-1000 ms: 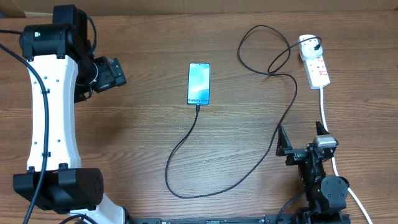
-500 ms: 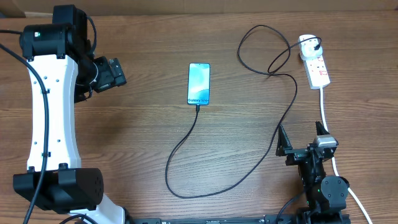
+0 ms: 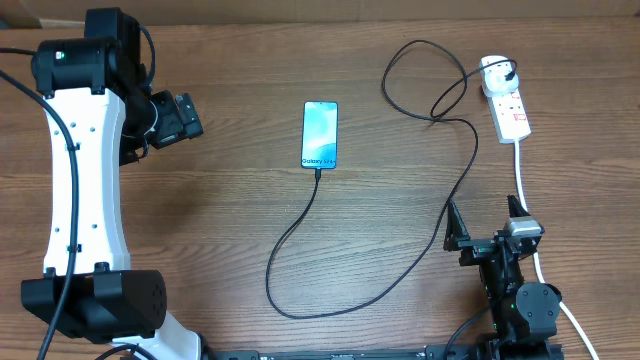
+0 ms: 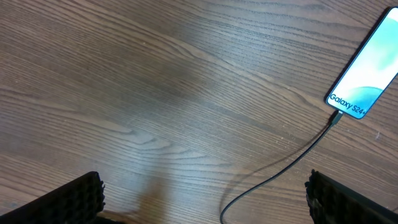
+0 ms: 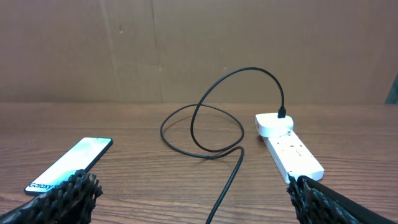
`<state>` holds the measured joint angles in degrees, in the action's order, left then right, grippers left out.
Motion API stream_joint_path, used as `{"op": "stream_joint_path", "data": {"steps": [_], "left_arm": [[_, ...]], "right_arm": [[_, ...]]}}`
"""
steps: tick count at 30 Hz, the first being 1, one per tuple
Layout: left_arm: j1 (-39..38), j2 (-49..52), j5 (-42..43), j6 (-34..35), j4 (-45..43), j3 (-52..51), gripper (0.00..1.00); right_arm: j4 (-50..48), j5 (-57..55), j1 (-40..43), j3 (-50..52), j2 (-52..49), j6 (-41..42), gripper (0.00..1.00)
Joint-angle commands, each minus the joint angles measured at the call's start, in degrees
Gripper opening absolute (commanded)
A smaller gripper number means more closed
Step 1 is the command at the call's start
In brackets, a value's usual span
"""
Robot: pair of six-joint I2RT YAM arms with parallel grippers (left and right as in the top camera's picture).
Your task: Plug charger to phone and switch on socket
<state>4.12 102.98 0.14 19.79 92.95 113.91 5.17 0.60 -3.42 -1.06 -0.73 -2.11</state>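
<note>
1. Comparing the overhead view across the last second, nothing has shifted: both arms, the phone (image 3: 320, 135), the charger (image 3: 300, 235) and the socket (image 3: 509, 110) lie exactly as they did.
2. That stillness, I judge, means either a pause before the switch press or the end of the job. The cabling part looks done.
3. Left gripper (image 3: 187, 117) hangs at the upper left of the overhead frame, well apart from the phone, with its jaws spread wide and holding nothing. Its wrist view shows wooden table (image 4: 124, 93) and the phone's black cable between the fingers.
4. Right gripper (image 3: 483, 215) sits at the lower right, jaws likewise wide apart and empty. It is aimed up the frame toward the socket, and the thick white cord (image 3: 521, 170) runs past its right side.
5. Phone lies flat near the top centre of the overhead frame, screen up and lit. Its long axis runs top to bottom with a slight lean, and the "Galaxy S24" end with the port points toward the bottom edge.
6. Charger's connector tip (image 4: 334, 118) appears seated in that lower edge. The cable loops down, swings right, and climbs to its plug (image 3: 497, 70) in the socket's rounded end.
7. Socket lies at the upper right, its long axis also top to bottom, rounded end upward. Whether its switch is on cannot be told at this size.
</note>
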Motion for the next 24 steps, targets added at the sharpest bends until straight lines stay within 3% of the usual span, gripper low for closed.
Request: {"op": "stream_joint_path", "data": {"steps": [1,21,24], "left_arm": [[-0.4,0.2,-0.6,1.0,-0.2,-0.3,1.0],[-0.4,0.2,0.0,1.1,1.5,-0.3,1.0],[-0.4,-1.5,1.6,4.5,-0.1,-1.5,1.0]], "right_arm": [[-0.3,-0.5,-0.2,0.6,0.6,0.4,1.0],[-0.3,-0.5,-0.2,0.6,0.6,0.4,1.0],[-0.3,-0.5,-0.2,0.6,0.6,0.4,1.0]]}}
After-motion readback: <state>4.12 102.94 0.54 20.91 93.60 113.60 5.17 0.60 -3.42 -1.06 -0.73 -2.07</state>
